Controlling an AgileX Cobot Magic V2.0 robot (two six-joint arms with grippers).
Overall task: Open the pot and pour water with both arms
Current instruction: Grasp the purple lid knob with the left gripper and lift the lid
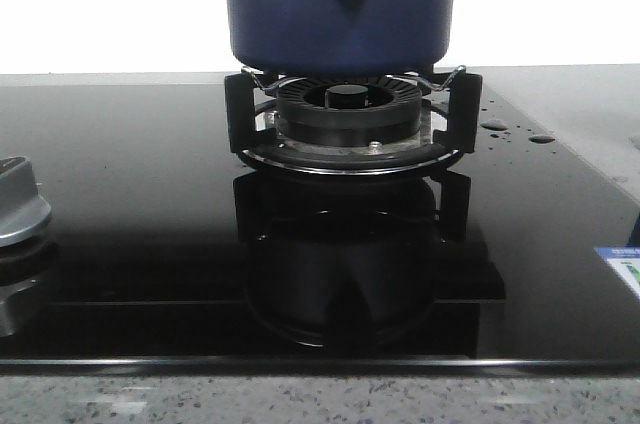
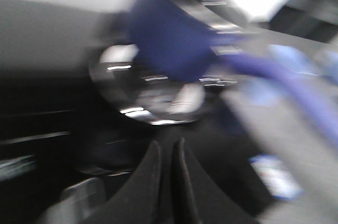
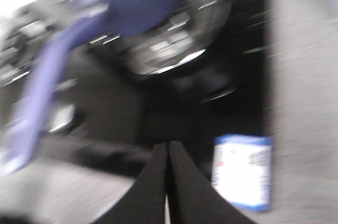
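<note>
Fingers pressed together, both empty, I watch the pot on its burner; a blurred approach risks toppling it.

A glossy black cooktop sits in a speckled grey counter under bright white backlight.

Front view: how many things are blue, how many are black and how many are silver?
Blue: 2, the pot and the blue-edged sticker
Black: 2, the burner ring and the glass stovetop
Silver: 1, the knob
Total: 5
</note>
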